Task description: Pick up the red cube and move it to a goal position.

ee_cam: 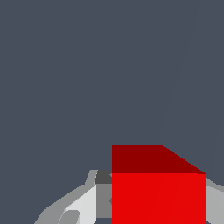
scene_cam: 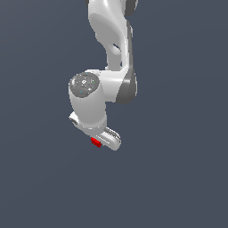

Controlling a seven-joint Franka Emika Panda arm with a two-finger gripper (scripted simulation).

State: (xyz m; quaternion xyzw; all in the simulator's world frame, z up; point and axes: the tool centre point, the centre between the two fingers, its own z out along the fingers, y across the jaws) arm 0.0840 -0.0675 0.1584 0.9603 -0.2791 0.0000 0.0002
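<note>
In the exterior view, the white arm (scene_cam: 109, 49) is coming down from the top edge of the picture and is bending at a joint with a grey side. Its wrist section, with a round grey cap (scene_cam: 83, 84) on top, is pointing downward. Under it the gripper (scene_cam: 101, 141) is sitting, and the red cube (scene_cam: 95, 142) is showing at its lower edge, toward the exterior view's left side of the white gripper body. The cube is looking very small next to the gripper, and only a part of it is showing; the rest is hiding behind the white body. The background is a plain dark blue-grey surface, and in this view I cannot tell whether the cube is resting on it or hanging above it. The fingers themselves are not showing clearly from here.

In the wrist view, the red cube (ee_cam: 158, 197) is filling a large part of the picture near the camera. Its bright red face is looking toward the camera and a darker red face is lying above it. One light grey finger (ee_cam: 85, 201) is touching one side of the cube, and a small grey part of the other finger (ee_cam: 214, 201) is showing at the opposite side, also against the cube. So the jaws are standing clamped on the cube, one on each side. Beyond the cube there is only the same dark blue-grey surface.
</note>
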